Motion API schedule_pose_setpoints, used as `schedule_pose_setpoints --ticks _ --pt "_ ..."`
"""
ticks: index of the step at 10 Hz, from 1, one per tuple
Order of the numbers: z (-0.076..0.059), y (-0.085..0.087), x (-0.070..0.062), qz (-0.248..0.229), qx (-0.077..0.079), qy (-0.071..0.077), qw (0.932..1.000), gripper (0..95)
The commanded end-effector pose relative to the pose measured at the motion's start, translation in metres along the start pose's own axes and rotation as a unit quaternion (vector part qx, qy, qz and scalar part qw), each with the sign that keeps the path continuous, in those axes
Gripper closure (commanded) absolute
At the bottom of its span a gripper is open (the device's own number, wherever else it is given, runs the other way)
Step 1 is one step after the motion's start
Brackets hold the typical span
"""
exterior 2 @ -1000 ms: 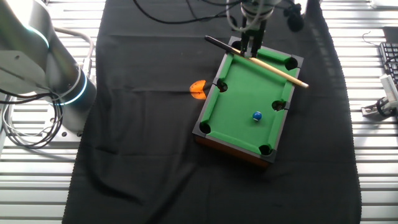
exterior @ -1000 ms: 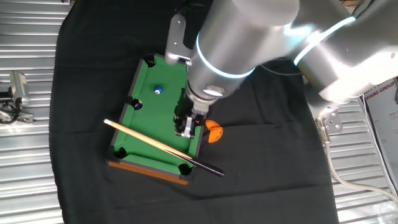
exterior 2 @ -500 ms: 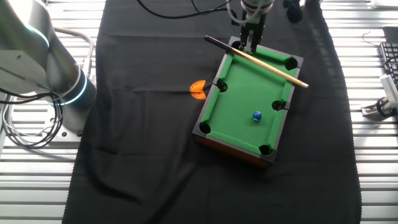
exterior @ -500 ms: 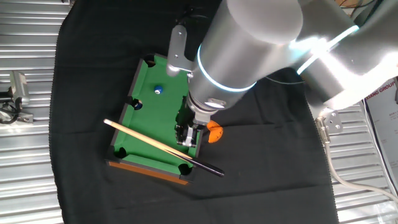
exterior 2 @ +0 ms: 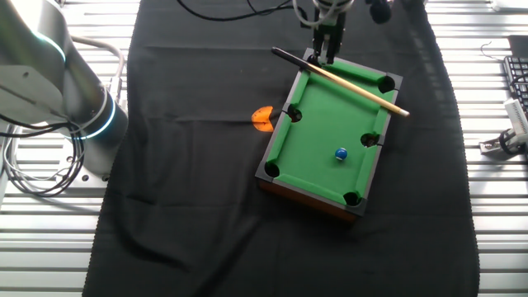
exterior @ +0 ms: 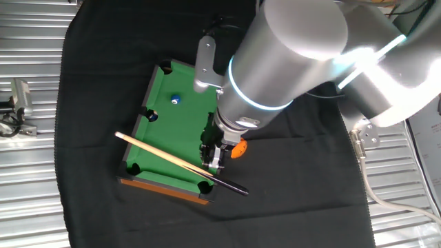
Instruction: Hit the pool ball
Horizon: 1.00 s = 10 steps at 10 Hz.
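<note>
Pool ball: we saw the pool ball resting on the green felt of the toy pool table, near a side pocket and well apart from the cue.
Cue: the cue stick lay slantwise over the far end of the table, resting on the rails, its dark butt overhanging the corner.
End effector: the end effector hung at the cue's butt end; we could not tell whether its fingers were apart or clamped on the stick.
Nearby: a small orange object lay on the black cloth covering the bench, just beside the table's long rail.
Risk: we judged that a poor grip near the butt could let the cue pivot or slide off the rail, since it lay loose; a skewed stroke would miss so small a ball or send it into the pocket beside it.
Hidden: in one fixed view the arm's body covered only a strip along one long side of the table; in the other, the arm above the fingers was cut off at the frame's top edge.
</note>
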<state>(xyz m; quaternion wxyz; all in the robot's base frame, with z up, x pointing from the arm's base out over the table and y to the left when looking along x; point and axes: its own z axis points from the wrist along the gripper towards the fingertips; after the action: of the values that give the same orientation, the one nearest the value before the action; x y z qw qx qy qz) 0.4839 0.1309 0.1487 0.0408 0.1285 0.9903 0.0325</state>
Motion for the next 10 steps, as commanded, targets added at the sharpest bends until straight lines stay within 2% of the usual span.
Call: schedule_pose_setpoints --ticks 1,7,10 --pt "0.003 0.005 0.004 0.001 0.001 -0.002 1.0 95.0" --pt "0.013 0.018 0.016 0.0 0.002 -0.007 1.0 95.0" --pt "0.02 0.026 0.018 0.0 0.01 -0.011 0.9999 95.0"
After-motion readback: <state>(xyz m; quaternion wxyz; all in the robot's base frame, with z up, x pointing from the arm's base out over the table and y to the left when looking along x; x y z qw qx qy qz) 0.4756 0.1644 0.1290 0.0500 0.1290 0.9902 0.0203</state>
